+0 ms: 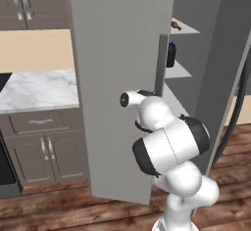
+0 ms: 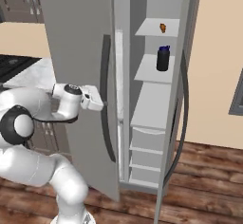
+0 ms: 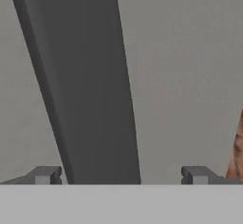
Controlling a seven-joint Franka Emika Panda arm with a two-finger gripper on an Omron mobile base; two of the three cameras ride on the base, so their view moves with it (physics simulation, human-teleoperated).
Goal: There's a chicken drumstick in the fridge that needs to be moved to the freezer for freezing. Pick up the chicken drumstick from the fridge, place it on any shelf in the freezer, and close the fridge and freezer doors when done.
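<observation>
Reaching at the open door's dark handle (image 3: 90,85), gripper (image 3: 121,175) spread wide with the bar passing between its fingertips, gripping nothing. Sitting beyond and above, on the top shelf (image 2: 159,28): chicken drumstick (image 2: 163,27). Standing one shelf lower: dark jar (image 2: 163,59).

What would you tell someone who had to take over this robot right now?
Gripper: open, its tips either side of the dark handle of the left door, not clamped on it.
Drumstick: lying on the top shelf of the open compartment, untouched. A dark jar stands on the shelf below.
Done: both doors stand open.
Left: pick up the drumstick, put it on a freezer shelf, then shut both doors. I cannot tell from the pictures which side is the freezer.
</observation>
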